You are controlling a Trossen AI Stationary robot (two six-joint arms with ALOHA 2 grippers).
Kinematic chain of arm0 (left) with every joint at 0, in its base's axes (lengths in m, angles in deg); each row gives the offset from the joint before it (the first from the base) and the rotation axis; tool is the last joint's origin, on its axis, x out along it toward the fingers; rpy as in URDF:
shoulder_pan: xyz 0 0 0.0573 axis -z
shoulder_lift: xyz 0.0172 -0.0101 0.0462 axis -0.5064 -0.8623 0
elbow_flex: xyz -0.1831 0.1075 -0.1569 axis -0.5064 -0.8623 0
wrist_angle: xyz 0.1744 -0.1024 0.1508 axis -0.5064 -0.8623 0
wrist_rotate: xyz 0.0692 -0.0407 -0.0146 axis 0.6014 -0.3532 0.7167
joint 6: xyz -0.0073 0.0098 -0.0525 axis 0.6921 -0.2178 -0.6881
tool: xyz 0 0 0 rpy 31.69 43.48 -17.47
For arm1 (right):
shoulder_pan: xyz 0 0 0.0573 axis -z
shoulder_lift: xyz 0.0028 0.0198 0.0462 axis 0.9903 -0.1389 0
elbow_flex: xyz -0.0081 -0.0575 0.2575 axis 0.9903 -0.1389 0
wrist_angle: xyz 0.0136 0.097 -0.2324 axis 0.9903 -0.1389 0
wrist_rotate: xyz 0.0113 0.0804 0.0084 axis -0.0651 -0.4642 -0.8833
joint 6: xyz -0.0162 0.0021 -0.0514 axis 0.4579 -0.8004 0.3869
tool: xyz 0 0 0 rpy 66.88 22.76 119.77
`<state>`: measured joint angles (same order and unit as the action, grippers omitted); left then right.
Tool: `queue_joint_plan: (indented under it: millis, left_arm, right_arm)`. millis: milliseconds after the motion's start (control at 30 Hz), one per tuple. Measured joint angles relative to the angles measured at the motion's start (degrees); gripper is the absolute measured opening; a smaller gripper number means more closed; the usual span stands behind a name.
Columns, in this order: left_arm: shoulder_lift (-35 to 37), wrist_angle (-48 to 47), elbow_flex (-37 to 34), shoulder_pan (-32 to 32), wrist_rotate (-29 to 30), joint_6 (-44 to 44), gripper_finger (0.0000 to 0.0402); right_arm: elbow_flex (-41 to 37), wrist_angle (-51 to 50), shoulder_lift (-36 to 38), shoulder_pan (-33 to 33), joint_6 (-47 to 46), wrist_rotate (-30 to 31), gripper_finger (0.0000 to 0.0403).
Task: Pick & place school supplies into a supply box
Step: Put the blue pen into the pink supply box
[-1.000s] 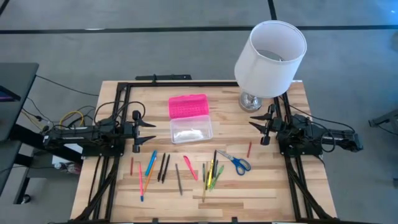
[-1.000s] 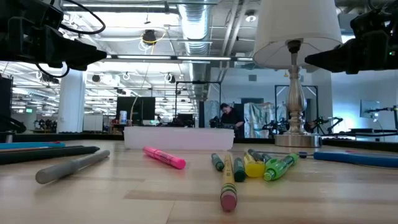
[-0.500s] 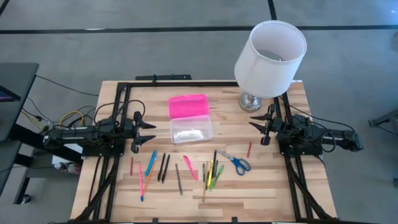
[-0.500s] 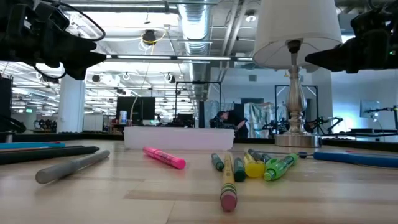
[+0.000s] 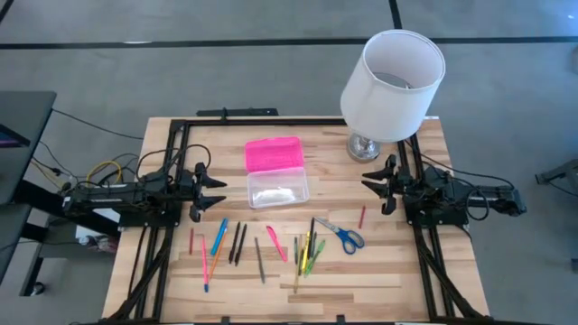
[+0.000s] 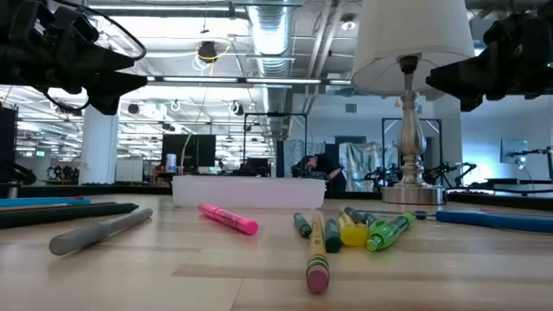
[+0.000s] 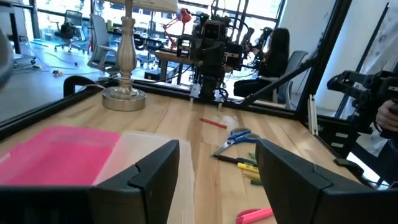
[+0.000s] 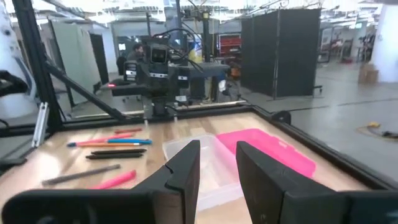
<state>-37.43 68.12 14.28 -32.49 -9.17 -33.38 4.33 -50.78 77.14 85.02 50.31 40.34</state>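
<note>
Both grippers hang above the table with nothing in them: the left gripper has its fingers spread wide, just to the left of the supply box, and the right gripper has its fingers parted less widely, well off to the box's right.

Largest on the wooden table is the white lamp, standing beyond the box and to its right, its silver base near the table's far edge. The supply box lies open near the middle of the table: its clear base faces the near side and its pink lid is laid flat on the far side, touching it. What the clear base holds cannot be made out.

The school supplies lie in a loose row on the near side of the box, apart from it. The blue-handled scissors sit nearest the right gripper's side, with a short red pen just beyond them. A cluster of yellow and green markers lies near the box's right corner, a pink highlighter and a grey pen below its middle, two black pens and a blue pen towards the left gripper.
</note>
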Motion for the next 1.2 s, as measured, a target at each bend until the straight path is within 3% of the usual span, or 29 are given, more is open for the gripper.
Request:
queue_joint_plan:
  millis: [433,633,833,1100,1200]
  left_arm:
    - [0.0,2.1,0.0,0.0,-11.9,8.2,0.0208]
    - [0.0,2.7,-0.1,0.0,-9.7,6.8,0.0208]
    - [0.0,3.7,-0.1,0.0,-0.9,2.7,0.0208]
    - [-0.2,3.5,-0.2,0.0,-1.5,7.2,0.0208]
    - [-0.2,7.5,-0.2,0.0,-5.0,10.1,0.0208]
  right_arm:
    - [0.1,-1.8,-0.7,0.0,-6.5,-3.3,0.0100]
    - [0.0,-1.7,-0.7,0.0,-7.2,-4.4,0.0100]
    - [0.0,3.8,-0.7,0.0,-7.3,-4.4,0.0100]
    - [0.4,13.4,-1.2,0.0,-4.9,-4.6,0.0100]
    - [2.0,14.3,-2.9,-0.4,-4.6,-7.1,0.0100]
